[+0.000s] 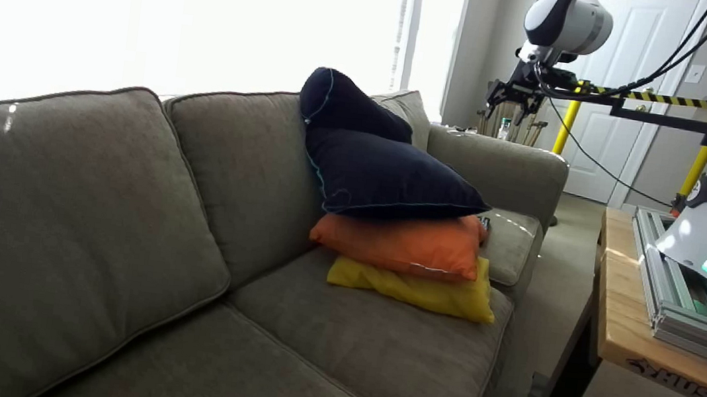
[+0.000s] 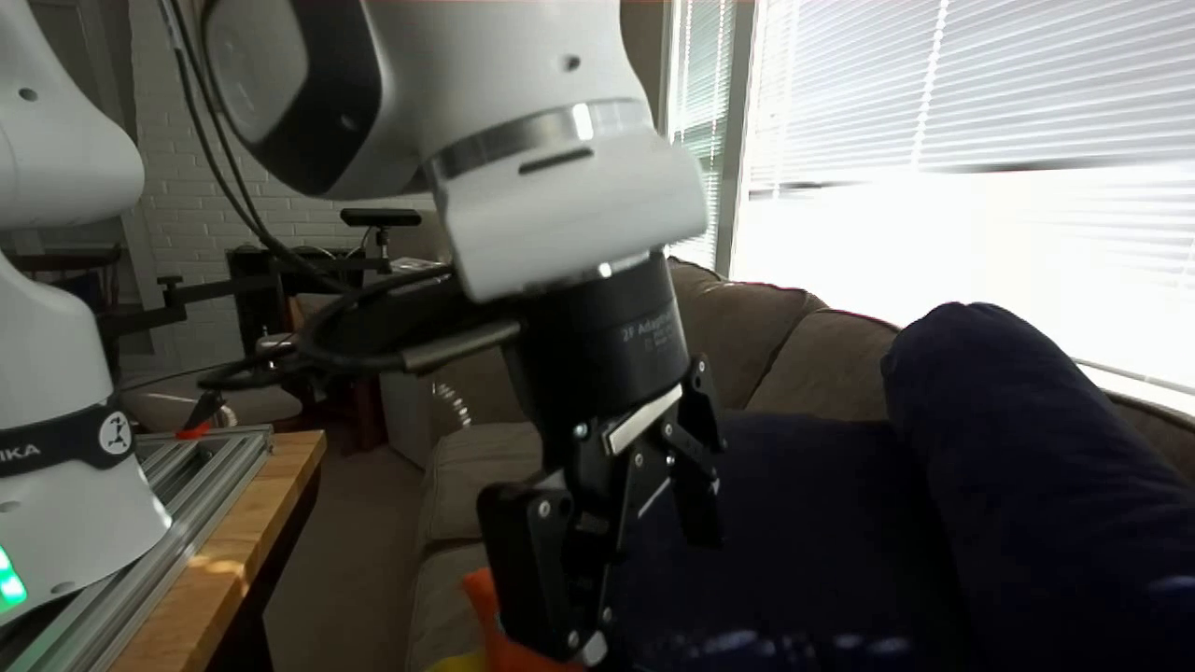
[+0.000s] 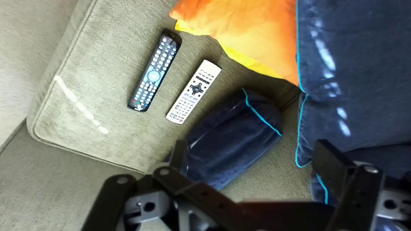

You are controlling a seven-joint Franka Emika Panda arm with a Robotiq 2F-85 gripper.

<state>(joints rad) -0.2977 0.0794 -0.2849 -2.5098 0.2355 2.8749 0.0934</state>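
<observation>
Hovering parted, fingers (image 3: 332, 165) clear edges of navy cushion (image 3: 229, 144).

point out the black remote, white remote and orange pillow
Black remote (image 3: 154, 76), wrist view: its round blue pad
White remote (image 3: 196, 89), wrist view: its dark direction pad
Orange pillow (image 1: 398, 244), in an exterior view: its visible middle

A white door (image 1: 606, 144) stands behind a yellow post (image 1: 567, 126), with blinds (image 2: 859, 84) at the window (image 2: 934, 229)
</observation>
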